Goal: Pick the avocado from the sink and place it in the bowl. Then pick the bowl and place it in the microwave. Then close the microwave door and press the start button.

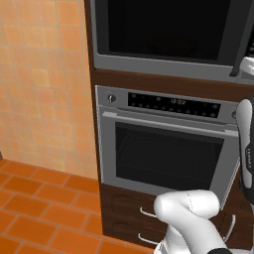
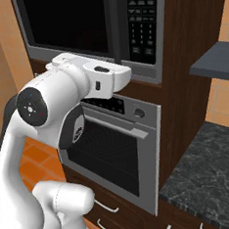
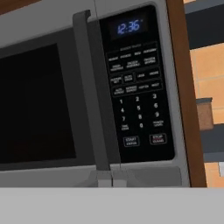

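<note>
The black boxy microwave with a grey frame (image 3: 87, 100) sits high in a dark brown wood cabinet (image 2: 187, 26), at the top of both base views. In the hand view it takes up most of the frame. Its wide door with a black glass window (image 3: 35, 100) is on the left and looks shut, flat against the front. A grey upright handle bar (image 3: 89, 92) runs down the middle of that view. To the right of the bar is the black button panel (image 3: 135, 87), with a small blue clock (image 3: 129, 27) at its top and rows of small buttons below. The start button (image 3: 131, 141) is in the lowest row, at the lower middle of the frame. The two small grey finger tips of the gripper (image 3: 111, 178) stand at the bottom middle of the hand view, pressed close together with nothing between them, just under the door's right edge. In the right base view the white robot arm with dark joints (image 2: 52, 107) reaches up from the lower left toward the microwave's bottom edge. Below the microwave is a steel oven with a glass window (image 1: 168, 149), in the middle of the left base view. A dark speckled stone counter (image 2: 210, 172) fills the lower right of the right base view. Orange floor tiles (image 1: 34, 198) lie at the lower left of the left base view.
</note>
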